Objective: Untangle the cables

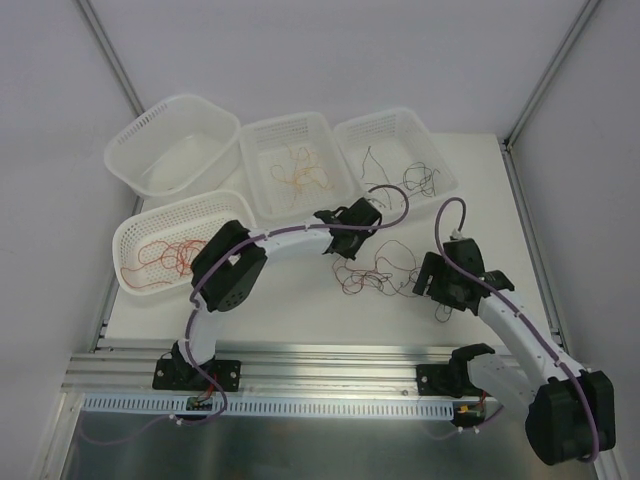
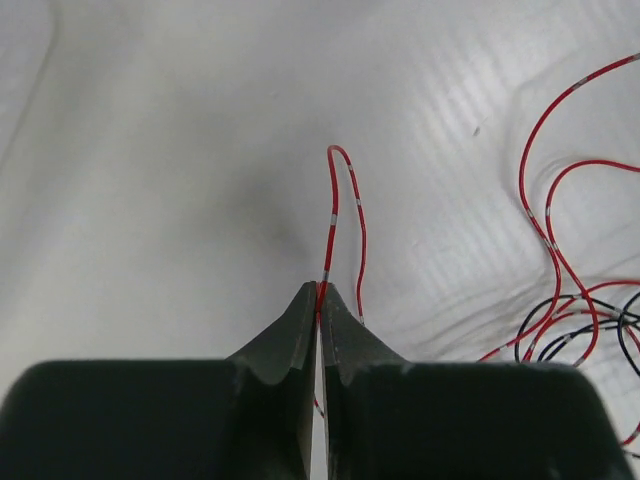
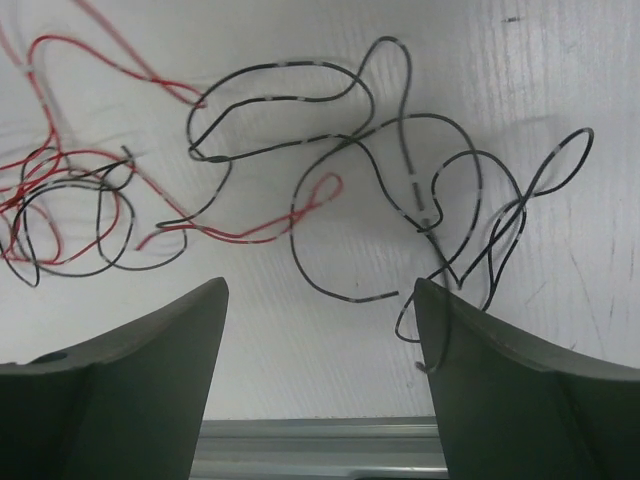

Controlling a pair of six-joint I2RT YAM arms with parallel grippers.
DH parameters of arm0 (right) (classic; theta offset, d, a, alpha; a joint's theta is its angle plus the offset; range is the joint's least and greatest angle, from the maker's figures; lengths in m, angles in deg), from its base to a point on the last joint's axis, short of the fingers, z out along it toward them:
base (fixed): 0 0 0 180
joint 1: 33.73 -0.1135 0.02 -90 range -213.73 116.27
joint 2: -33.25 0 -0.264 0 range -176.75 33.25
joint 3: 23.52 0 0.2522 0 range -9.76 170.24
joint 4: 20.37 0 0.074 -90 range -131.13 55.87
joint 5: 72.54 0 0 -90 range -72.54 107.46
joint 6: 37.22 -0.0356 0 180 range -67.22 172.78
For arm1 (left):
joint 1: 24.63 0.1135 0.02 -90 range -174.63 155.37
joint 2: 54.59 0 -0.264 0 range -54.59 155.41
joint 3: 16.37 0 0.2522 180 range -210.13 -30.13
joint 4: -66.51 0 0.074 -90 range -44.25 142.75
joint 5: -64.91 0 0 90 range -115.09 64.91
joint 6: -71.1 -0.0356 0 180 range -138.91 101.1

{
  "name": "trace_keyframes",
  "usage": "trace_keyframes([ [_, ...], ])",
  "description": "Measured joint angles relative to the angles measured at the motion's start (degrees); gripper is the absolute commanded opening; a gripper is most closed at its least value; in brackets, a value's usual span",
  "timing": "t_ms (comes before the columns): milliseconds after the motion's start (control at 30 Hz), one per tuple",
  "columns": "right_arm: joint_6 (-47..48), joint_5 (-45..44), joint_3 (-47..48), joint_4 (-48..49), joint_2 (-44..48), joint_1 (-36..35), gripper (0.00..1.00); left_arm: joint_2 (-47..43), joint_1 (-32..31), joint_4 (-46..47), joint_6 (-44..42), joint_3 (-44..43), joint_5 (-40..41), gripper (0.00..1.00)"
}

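Observer: Jaws of the left gripper (image 2: 319, 292) are fully closed, pinching one red cable (image 2: 333, 215) at the very tips. From the pinch the strand runs to 12 o'clock in the wrist view, bends in a narrow loop and comes back down beside the fingers.

Checker: The rest of the cables (image 1: 375, 272)?

Observer: A knot of red and black on the table (image 1: 300, 300), at 4 o'clock from the left tips. Overhead it lies between the two grippers, the left one at its 11 o'clock edge.

Checker: Right gripper (image 3: 320, 288)?

Observer: Wide open, holding nothing, facing down over the heap. A black cable (image 3: 300, 100) sprawls at its 12 o'clock, long axis 9-to-3. Judgement: the right arm is nearer the bulk, so it should pin the knot while the left draws red toward 9 o'clock, where the basket (image 1: 170, 210) of red strands sits. Left forearm stretched across the table; right elbow folded back.
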Motion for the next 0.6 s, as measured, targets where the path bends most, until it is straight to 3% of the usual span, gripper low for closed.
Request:
trace_keyframes([
  [67, -0.5, 0.0, -0.5, 0.9, -1.3, 0.0, 0.69, -5.0, 0.1, -0.6, 0.2, 4.5, 2.1, 0.0],
  [100, -0.8, -0.1, -0.8, 1.4, -2.1, 0.0, 0.59, -7.9, 0.1, -0.6, 0.4, 6.9, 3.0, 0.0],
  [400, -2.1, -2.7, -1.0, 2.9, -6.6, 0.4, 0.03, -38.2, 3.2, -2.1, 2.9, 20.9, 9.1, 0.0],
  [600, -2.3, -4.9, 1.6, 0.9, -8.2, 4.2, 0.01, -50.6, 7.1, -8.4, 3.2, 21.6, 10.6, 0.0],
])
